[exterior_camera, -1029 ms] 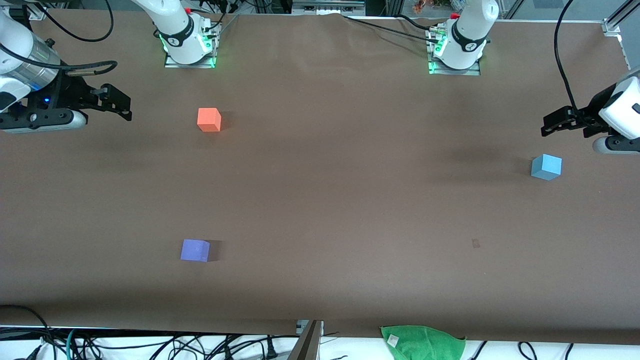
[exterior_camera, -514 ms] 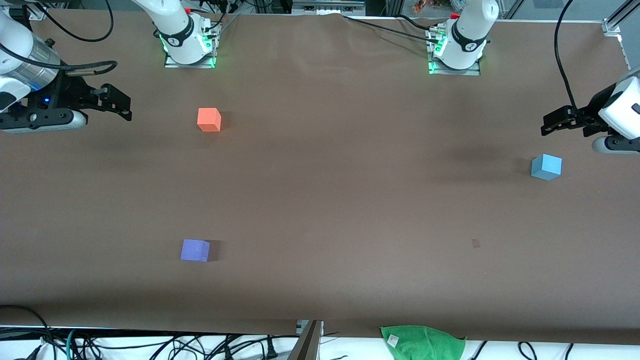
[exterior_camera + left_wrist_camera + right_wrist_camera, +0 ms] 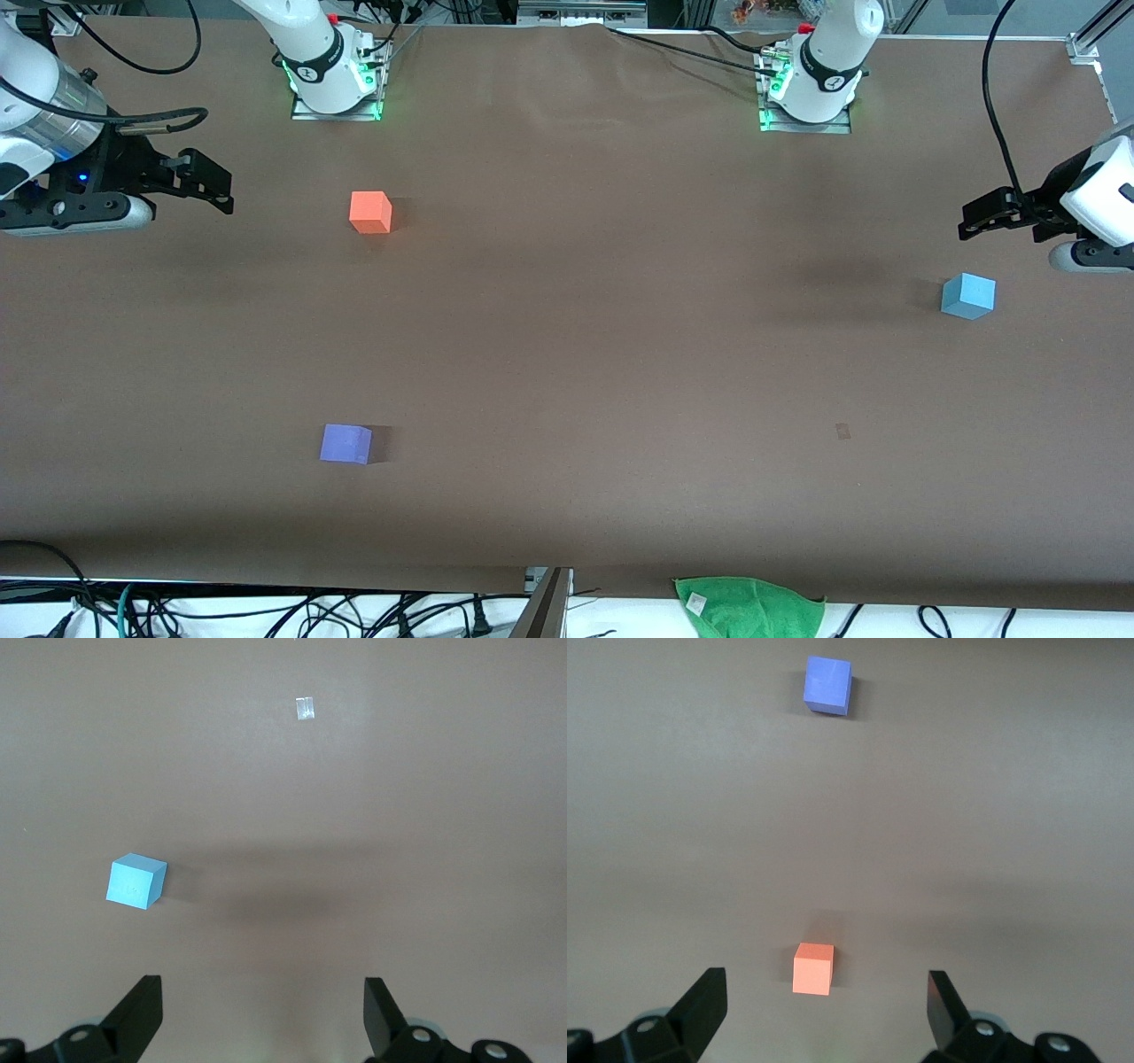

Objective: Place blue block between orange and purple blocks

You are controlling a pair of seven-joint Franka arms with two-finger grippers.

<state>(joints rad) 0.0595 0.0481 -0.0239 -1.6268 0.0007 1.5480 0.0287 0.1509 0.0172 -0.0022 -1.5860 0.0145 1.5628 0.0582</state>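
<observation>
Nothing moved since earlier. Both claws wide, empty: left claw (image 3: 974, 221) near blue block (image 3: 967, 296) at counter's left-arm end; right claw (image 3: 208, 184) waiting. Long carry toward orange (image 3: 370, 212)–purple (image 3: 345, 443) gap: could slip, land off-line.

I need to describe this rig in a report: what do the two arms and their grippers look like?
Both arms are glossy white with black joint rings, on metal bases lit green. Loose black cables hang alongside them. The left gripper and right gripper are black with two blunt fingers; the right arm's wrist has a silver band and a small blue light.
</observation>
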